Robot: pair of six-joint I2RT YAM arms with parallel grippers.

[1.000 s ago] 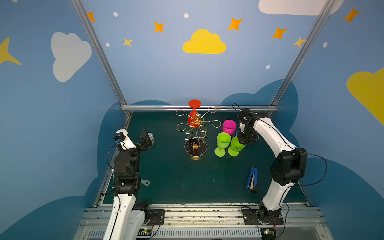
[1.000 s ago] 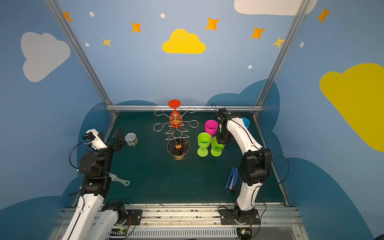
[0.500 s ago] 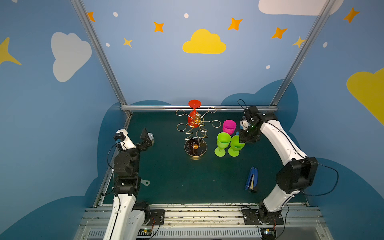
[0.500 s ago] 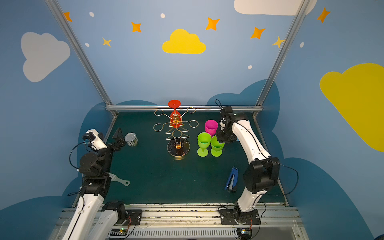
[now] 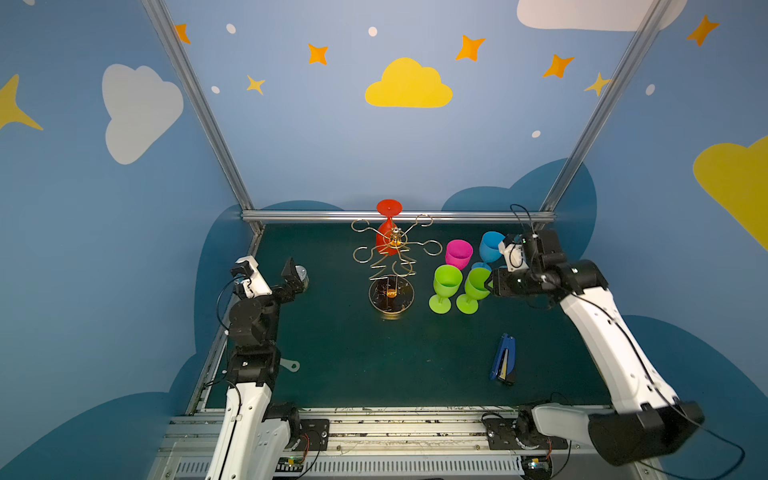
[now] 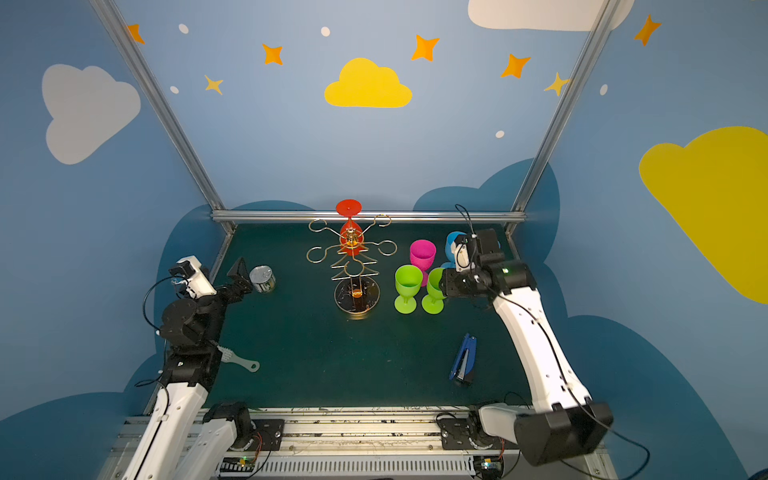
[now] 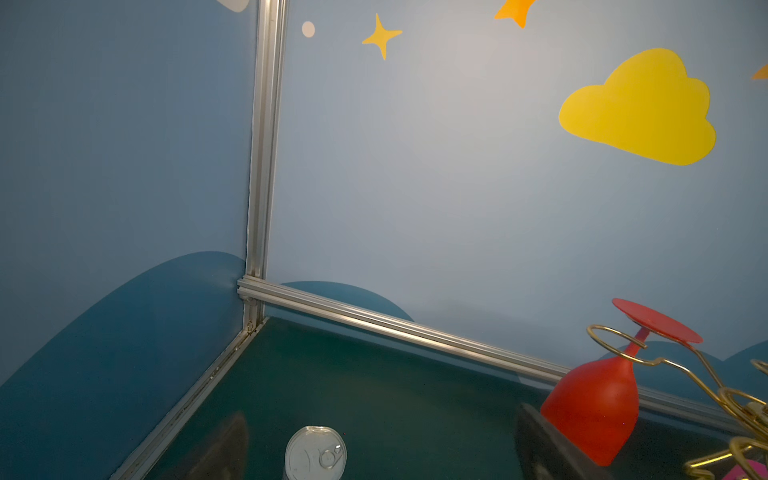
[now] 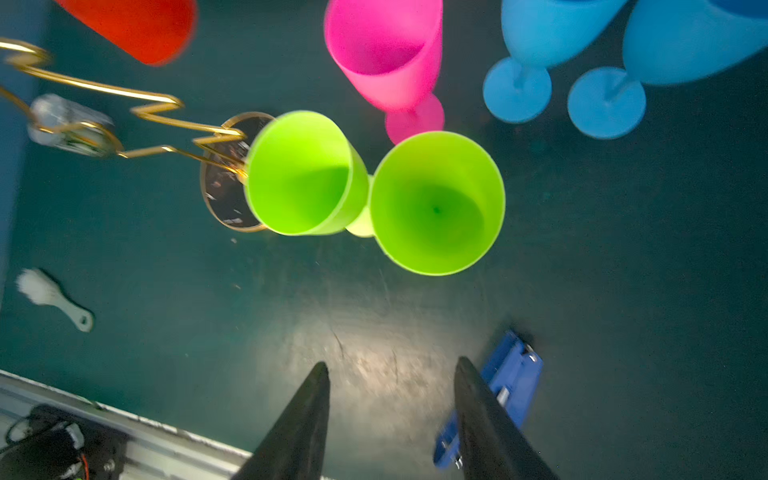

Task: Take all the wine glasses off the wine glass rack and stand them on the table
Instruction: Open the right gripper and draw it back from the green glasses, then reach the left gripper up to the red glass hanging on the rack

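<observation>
wine glass rack (image 5: 395,238) — gold wire loops | red wine glass (image 5: 384,235) inverted | left claw (image 5: 294,275), right claw (image 8: 390,363) released

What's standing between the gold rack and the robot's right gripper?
Two green wine glasses stand side by side between the rack and the right gripper. Both top views and the right wrist view show them.

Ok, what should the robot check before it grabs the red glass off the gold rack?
1. The red wine glass hangs upside down on the wine glass rack: ok.
2. The right gripper is open and empty: ok.
3. The left gripper is open and empty: ok.
4. Straight way from right gripper to red wine glass is free: not ok, the green glasses and pink glass stand between.
5. The rack base sits flat on the table: ok.
</observation>
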